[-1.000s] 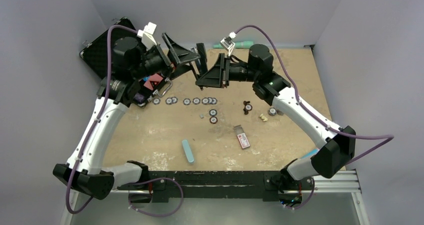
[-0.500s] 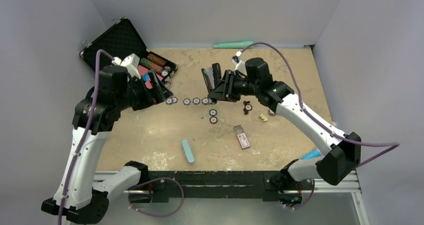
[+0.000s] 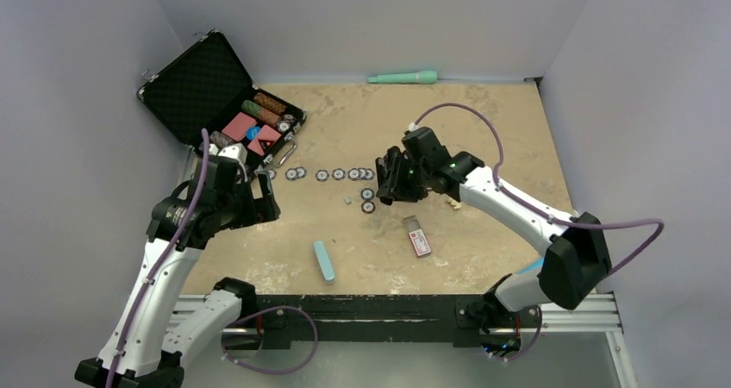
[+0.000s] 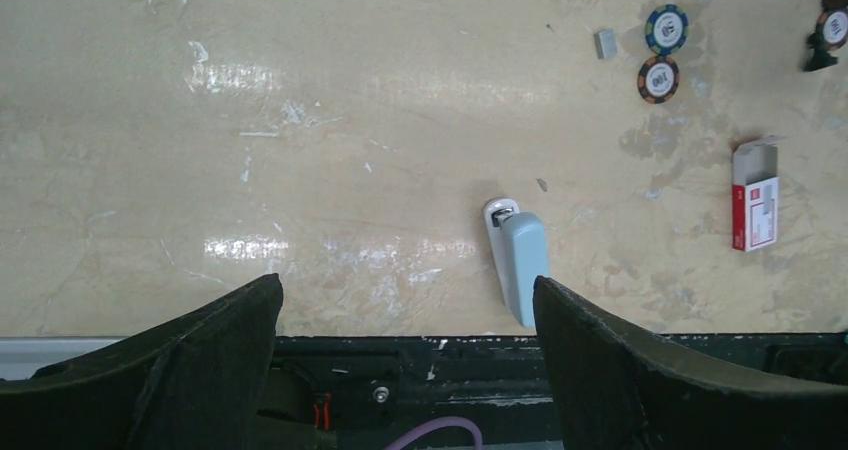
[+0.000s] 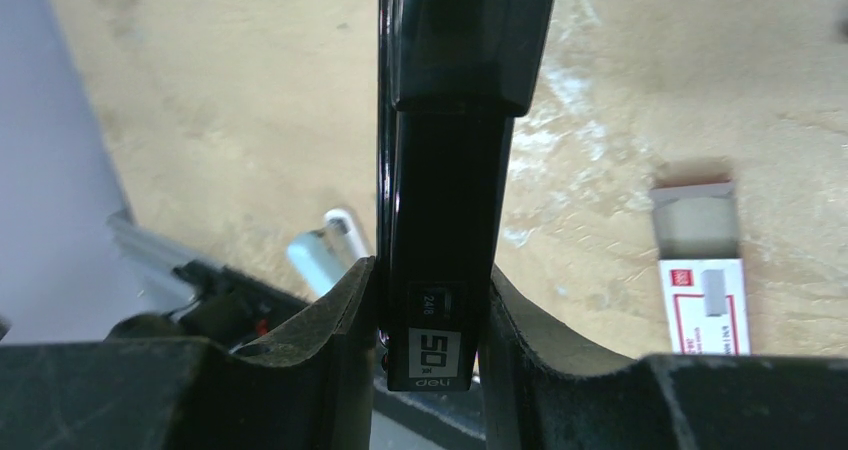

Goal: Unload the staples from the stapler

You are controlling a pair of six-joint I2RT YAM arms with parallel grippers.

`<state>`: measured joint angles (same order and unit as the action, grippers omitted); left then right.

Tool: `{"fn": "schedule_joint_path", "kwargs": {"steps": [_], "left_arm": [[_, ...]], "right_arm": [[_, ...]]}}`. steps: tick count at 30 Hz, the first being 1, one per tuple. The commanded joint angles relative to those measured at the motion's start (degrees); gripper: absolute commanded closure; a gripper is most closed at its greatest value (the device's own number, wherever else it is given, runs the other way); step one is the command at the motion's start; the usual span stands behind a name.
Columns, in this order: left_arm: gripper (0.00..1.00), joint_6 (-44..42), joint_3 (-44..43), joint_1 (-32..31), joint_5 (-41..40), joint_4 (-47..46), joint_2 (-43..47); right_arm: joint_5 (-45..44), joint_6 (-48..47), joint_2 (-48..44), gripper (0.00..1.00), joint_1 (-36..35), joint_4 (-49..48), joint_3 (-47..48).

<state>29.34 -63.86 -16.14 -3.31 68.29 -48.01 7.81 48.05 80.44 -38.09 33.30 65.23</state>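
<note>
With my right pincer (image 5: pixel 428 282) clamped on the stapler (image 5: pixel 445 170) at centre frame and my left pincer (image 4: pixel 405 288) apart, this narrow hold may let it twist and drop.

A case (image 3: pixel 194 82) lies open at the far left corner of the surface (image 3: pixel 500 121); a tube (image 3: pixel 402 78) lies along the far edge; a row of chips (image 3: pixel 321 175) runs from the case toward the middle; the staples (image 3: pixel 347 201) lie just before that row, beside two more chips (image 3: pixel 368 207); the stapler (image 5: pixel 445 220) sits between the right jaws, above the middle; a box (image 3: pixel 417 235) lies before it; a second stapler lies left of the box, near the front edge.
</note>
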Motion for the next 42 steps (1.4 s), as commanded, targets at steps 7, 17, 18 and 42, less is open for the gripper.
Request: {"fn": "schedule_joint_path", "kwargs": {"steps": [7,17,18,42], "left_arm": [[0.02,-0.81,5.93,0.15,-2.26,-3.52,2.17],[0.02,0.44,10.95,0.15,-2.81,-8.35,2.24],[0.02,0.41,10.97,0.15,-2.95,-8.43,2.22],[0.07,-1.16,8.61,-0.1,4.46,-7.79,-4.84]], "right_arm": [[-18.29,-6.14,19.79,1.0,0.39,1.62,11.9],[-20.13,-11.72,28.62,1.0,0.39,1.21,14.73],[-18.97,-12.23,29.27,1.0,0.4,0.74,14.38],[-12.37,-13.07,11.12,0.01,-3.48,2.76,10.99]]}}
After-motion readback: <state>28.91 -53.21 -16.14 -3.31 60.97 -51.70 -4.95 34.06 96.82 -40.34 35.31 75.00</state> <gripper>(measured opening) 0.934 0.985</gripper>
